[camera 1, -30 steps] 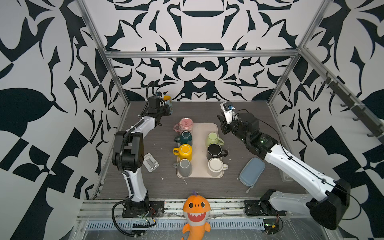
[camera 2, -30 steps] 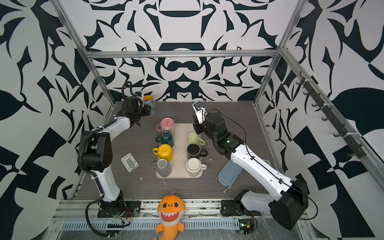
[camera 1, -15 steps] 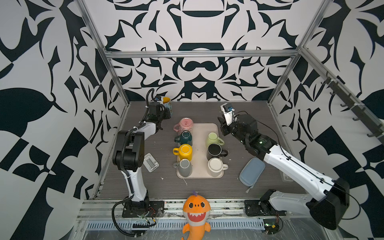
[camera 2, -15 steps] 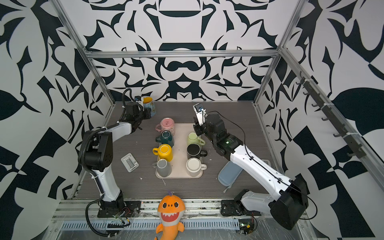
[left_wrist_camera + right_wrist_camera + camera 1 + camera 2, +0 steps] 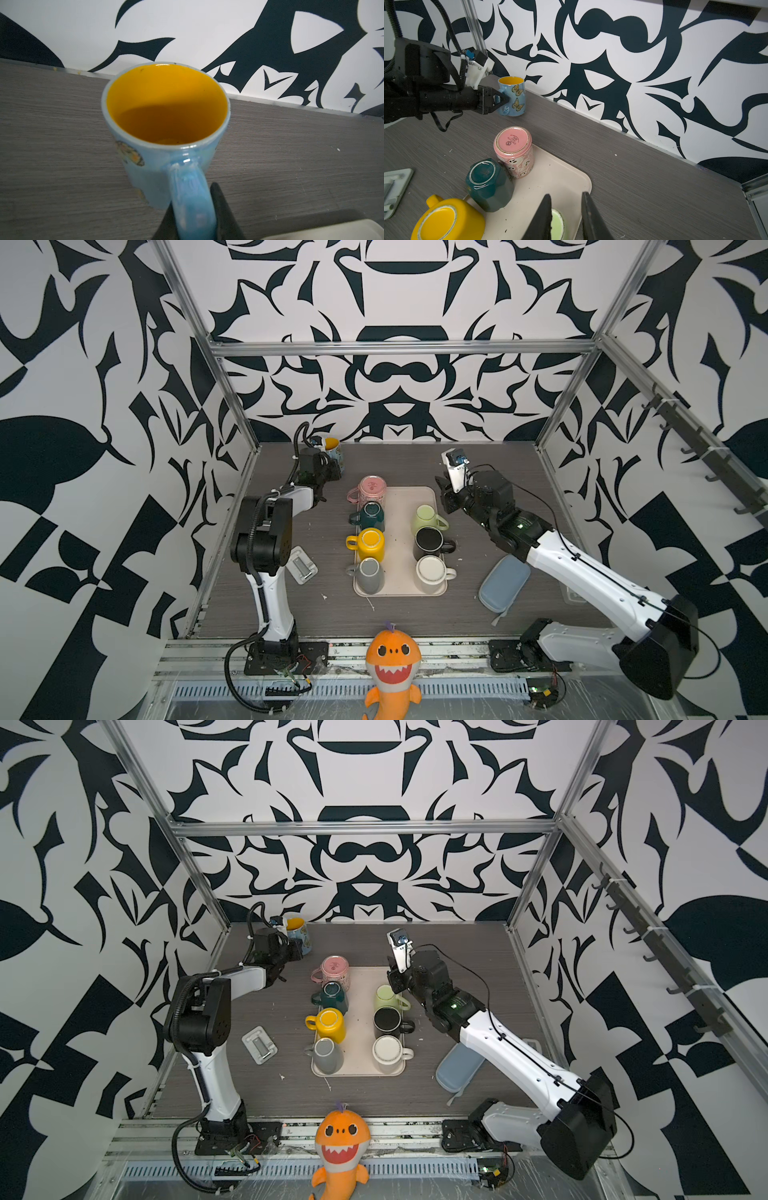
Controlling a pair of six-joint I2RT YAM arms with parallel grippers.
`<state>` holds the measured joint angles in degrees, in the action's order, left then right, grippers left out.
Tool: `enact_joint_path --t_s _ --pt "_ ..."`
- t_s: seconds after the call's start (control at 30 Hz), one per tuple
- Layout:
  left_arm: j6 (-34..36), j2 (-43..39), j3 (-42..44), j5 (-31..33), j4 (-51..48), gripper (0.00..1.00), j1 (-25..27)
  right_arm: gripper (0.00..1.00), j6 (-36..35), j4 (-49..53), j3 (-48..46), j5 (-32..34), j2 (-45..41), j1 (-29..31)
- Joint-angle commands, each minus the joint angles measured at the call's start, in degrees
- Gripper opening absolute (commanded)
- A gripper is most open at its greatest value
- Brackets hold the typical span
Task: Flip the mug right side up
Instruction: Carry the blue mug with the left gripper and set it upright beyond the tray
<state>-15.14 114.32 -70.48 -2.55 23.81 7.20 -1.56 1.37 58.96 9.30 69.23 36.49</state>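
We saw the blue mug (image 5: 512,96) upright just above the table, left gripper (image 5: 503,99) clamping its handle; release remained. Right gripper (image 5: 565,216) seemingly empty, parted.

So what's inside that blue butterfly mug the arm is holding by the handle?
The blue butterfly mug looks empty: only its yellow-orange inner wall shows. The near rim hides the bottom, so I can't see that part. The left end effector grips its handle.

We saw bare table (image 5: 490,472) behind and right of the tray (image 5: 399,531); the back wall (image 5: 399,406) hemmed the blue mug (image 5: 333,452), mugs crowding the tray.
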Motion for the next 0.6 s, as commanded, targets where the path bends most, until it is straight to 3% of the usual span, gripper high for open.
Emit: enact_joint_path --t_s 0.0,0.57 --pt "-0.6 -0.1 0.2 0.6 8.7 0.00 -0.5 0.28 1.4 -2.7 -0.1 0.8 -1.9 0.3" --pt "-0.5 0.9 3.6 -0.7 9.2 0.01 -0.6 0.29 1.9 -3.3 -0.7 1.1 -2.2 0.3"
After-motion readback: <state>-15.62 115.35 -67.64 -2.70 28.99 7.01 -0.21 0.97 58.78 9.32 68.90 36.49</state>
